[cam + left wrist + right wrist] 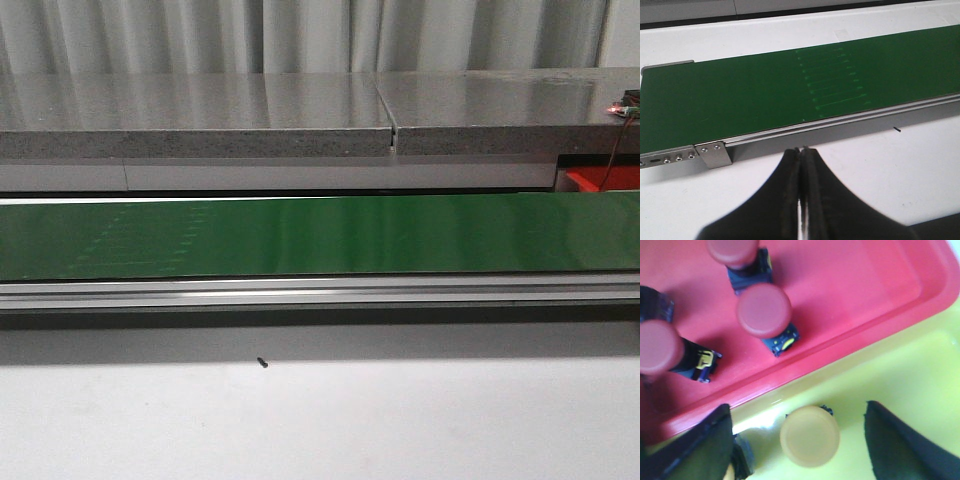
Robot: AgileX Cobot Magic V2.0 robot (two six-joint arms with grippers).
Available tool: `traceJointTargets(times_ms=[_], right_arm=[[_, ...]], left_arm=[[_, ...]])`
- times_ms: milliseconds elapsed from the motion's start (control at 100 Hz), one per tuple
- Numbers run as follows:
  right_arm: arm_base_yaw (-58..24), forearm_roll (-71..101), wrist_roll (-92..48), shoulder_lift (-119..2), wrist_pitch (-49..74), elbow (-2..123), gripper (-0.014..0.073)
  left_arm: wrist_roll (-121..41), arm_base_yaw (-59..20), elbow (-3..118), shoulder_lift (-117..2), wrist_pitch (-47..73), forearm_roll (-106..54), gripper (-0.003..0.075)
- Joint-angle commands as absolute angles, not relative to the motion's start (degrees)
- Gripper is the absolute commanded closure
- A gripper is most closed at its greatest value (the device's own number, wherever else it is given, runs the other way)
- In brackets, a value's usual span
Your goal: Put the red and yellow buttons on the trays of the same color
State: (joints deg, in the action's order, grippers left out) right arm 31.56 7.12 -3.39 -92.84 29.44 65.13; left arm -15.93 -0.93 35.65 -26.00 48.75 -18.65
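**Yellow button sits between the spread right fingers, over the yellow tray**

The right gripper [797, 440] is spread wide, holding nothing. A yellow button [809, 436] stands btw. its two fingers, nearer to one finger, touching neither, cap toward the camera, on the yellow tray [910, 365]. A second yellow button [732, 471] is half hidden by the other finger. Just beyond lies the red tray [865, 285] w/ three red buttons [763, 310].

The left gripper [802, 155] is clenched on nothing, facing the green belt [765, 90], which carries no button. So the right arm is nearer; the red tray's rim is close beside.
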Motion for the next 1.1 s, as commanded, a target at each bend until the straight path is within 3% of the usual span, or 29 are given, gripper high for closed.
traceJointTargets(times_ms=[0,200,690,1090], right_arm=[[30.8,6.1,-4.4,-86.7,29.3,66.3,0.0172],[24.2,6.1,-5.2,-79.7,32.4,66.3,0.0669],[5.0,6.7,-5.2,-70.8,32.6,64.4,0.0660],[4.8,7.1,-4.8,-59.6,24.9,54.1,0.0660]], left_arm=[[-15.9,-1.4,37.3,-26.3,45.2,-20.0,0.0741],[-15.9,-1.4,37.3,-26.3,45.2,-20.0,0.0741],[-15.9,-1.4,37.3,-26.3,45.2,-20.0,0.0741],[-15.9,-1.4,37.3,-26.3,45.2,-20.0,0.0741]])
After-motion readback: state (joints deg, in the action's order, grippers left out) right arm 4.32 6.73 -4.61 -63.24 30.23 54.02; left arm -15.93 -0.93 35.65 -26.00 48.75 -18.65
